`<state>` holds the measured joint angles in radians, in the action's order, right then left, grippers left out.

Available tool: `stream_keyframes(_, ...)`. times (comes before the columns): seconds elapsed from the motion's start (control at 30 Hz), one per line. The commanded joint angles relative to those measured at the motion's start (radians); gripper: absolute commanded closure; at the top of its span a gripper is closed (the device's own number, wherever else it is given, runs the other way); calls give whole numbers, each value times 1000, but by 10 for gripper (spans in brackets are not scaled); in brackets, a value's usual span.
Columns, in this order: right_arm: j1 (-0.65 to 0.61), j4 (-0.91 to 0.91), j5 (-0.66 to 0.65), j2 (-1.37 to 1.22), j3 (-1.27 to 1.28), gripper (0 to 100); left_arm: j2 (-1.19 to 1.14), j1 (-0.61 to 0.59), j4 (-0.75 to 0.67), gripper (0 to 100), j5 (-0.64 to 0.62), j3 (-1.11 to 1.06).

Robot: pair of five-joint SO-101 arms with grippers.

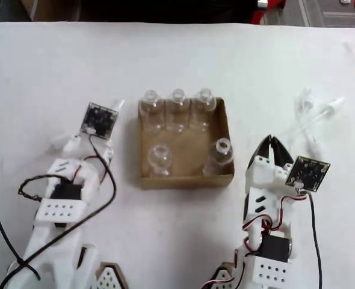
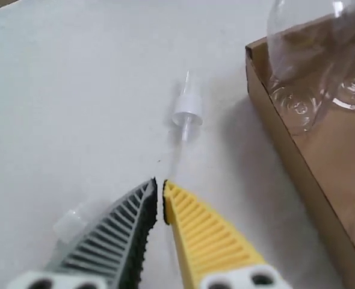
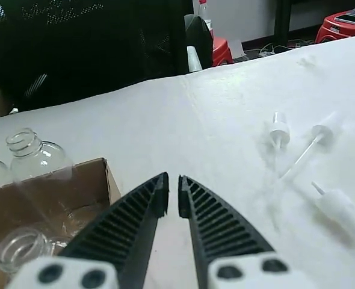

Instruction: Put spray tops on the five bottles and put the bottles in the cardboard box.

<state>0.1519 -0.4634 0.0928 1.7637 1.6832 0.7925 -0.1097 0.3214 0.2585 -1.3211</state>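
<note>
A: Where's the nearest spray top [image 2: 186, 111]?

B: On the table [image 1: 225, 54], just ahead of the left gripper [image 2: 159, 188]. Seen from above, it's at about one o'clock from that arm's wrist. Its long axis runs nearly in line with the fingers, with the dip tube trailing back toward the tips and the head beyond.

A: Are the fingers on it?

B: They're pressed together with only a slit between them, and I see nothing clearly held. They'd need to spread before closing on the head.

A: And the bottles [image 1: 177, 99]?

B: All five stand in the cardboard box [image 1: 186, 179], necks bare, three along the far wall and two near. The box wall is at three o'clock from the top, close by, so there's little room on that side. Toward nine o'clock the table is open, apart from a small loose cap [image 2: 72, 224] beside the grey finger.

A: What about the other arm?

B: The right gripper [image 3: 172, 179] is slightly open, with nothing between the fingers. The remaining tops [image 1: 313, 108] lie at about one o'clock from it, well apart from the box.
</note>
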Motion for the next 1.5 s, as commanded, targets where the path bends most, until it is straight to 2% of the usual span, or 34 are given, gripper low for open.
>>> stream_keyframes(0.0,-10,38,-20,4,9,983,-4,-67,-14,976,-77,61)
stream_keyframes(0.27,-50,38,-21,-2,9,983,-7,-87,-49,976,-109,54)
stream_keyframes(0.4,-38,68,-123,-10,9,954,-7,-85,-51,976,-109,54)
stream_keyframes(0.57,-94,108,-137,-117,-9,950,-8,-76,-54,976,-115,52)
stream_keyframes(0.73,-191,-71,-183,-358,-253,954,-8,-24,-103,976,-106,12)
stream_keyframes(0.83,-150,-110,-181,-519,-368,954,-8,-22,-161,976,-106,-12)
stream_keyframes(1.0,-36,-42,-80,-757,-457,954,-8,-19,-176,976,-106,-18)
stream_keyframes(1.23,-39,-45,-83,-1225,-689,954,-8,-18,-176,976,-106,-18)
stream_keyframes(1.47,-35,-189,-133,-1543,-927,955,-8,-18,-175,976,-107,-20)
